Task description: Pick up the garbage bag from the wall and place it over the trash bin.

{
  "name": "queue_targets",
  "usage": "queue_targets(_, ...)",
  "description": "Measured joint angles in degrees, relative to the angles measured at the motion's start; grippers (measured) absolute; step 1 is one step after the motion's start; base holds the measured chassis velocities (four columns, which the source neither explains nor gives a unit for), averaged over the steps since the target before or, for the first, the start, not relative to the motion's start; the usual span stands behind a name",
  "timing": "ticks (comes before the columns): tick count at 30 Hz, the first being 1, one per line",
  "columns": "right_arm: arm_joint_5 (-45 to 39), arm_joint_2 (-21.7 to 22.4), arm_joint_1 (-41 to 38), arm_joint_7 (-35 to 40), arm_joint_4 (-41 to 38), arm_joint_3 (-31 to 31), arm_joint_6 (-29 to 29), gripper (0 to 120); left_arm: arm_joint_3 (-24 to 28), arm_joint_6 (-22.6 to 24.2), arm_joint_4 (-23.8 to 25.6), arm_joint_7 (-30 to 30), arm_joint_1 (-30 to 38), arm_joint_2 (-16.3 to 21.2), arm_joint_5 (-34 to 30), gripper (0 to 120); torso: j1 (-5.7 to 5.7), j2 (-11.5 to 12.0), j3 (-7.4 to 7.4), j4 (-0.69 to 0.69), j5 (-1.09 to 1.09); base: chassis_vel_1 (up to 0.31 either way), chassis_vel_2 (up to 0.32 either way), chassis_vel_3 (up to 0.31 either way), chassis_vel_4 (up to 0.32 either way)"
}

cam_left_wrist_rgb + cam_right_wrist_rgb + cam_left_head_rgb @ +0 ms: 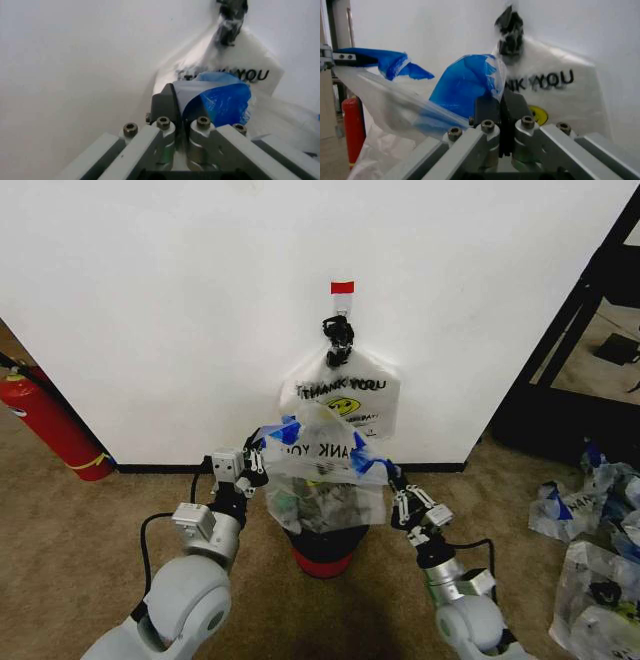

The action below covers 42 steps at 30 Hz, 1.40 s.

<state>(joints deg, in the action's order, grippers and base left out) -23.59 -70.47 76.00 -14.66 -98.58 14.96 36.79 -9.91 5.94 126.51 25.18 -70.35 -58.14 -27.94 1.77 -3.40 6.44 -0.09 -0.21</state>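
- I'm facing the wall (180, 300), plain white with a black baseboard, over brown carpet; a red tape strip (342, 287) marks the small hook, where a whitish bundle of bags (345, 395) hangs by a black knot
- The garbage bag (322, 475) is off the wall and stretched wide between my two arms, its mouth held above the trash bin (322, 552), which sits directly beneath with its red base showing
- My left gripper (250, 467) is clamped on the bag's blue handle patch on my left side; the left wrist view shows the blue plastic pinched between its closed fingers (167, 112)
- My right gripper (402, 498) pinches the other blue handle, fingers closed on it
- The bag's long axis runs side to side between the grippers, centred over the bin, so I judge lowering is straight down
- A fire extinguisher (50, 423) stands far left; loose bags (590, 520) lie in a heap on my right
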Motion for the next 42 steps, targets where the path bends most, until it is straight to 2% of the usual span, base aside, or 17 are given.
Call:
queue_targets(6, 0.6, -0.5, -0.7, -0.2, 3.2, -1.1, 0.2, 0, 1.6, 0.0, -1.2, 0.1, -1.1, 0.5, 0.0, 0, 0.0, 0.0, 0.0, 0.0, 0.0, 0.0, 0.0, 0.0, 0.0)
queue_targets(12, 1.9, 1.7, 1.1, -0.7, 3.3, 0.9, -0.1, 0, 4.3, 0.0, -1.6, 0.1, -4.2, -0.2, -1.0, 0, 0.0, 0.0, -0.01, -0.01, 0.0, 0.0, 0.0, 0.0, 0.0)
queue_targets(22, 1.7, 3.4, 3.0, -1.4, 5.8, 2.3, 0.1, 0, 5.7, 0.0, -2.7, -0.3, -6.1, -0.5, -0.2, 0, 0.0, 0.0, -0.01, 0.0, 0.0, 0.0, 0.0, 0.0, 0.0)
queue_targets(33, 2.9, 4.5, 6.0, -1.3, 8.3, -0.3, 2.2, 0, 6.3, -0.3, -4.8, -0.1, -10.1, 1.4, 5.2, 0, 0.0, 0.0, -0.01, -0.01, 0.0, 0.0, 0.0, 0.0, 0.0)
queue_targets(42, 4.3, 3.5, 8.1, 3.3, 9.9, -1.5, 4.4, 0, 6.1, -0.1, -5.7, 1.2, -14.2, 3.8, 9.6, 0, 0.0, 0.0, -0.01, 0.0, 0.0, 0.0, 0.0, 0.0, 0.0)
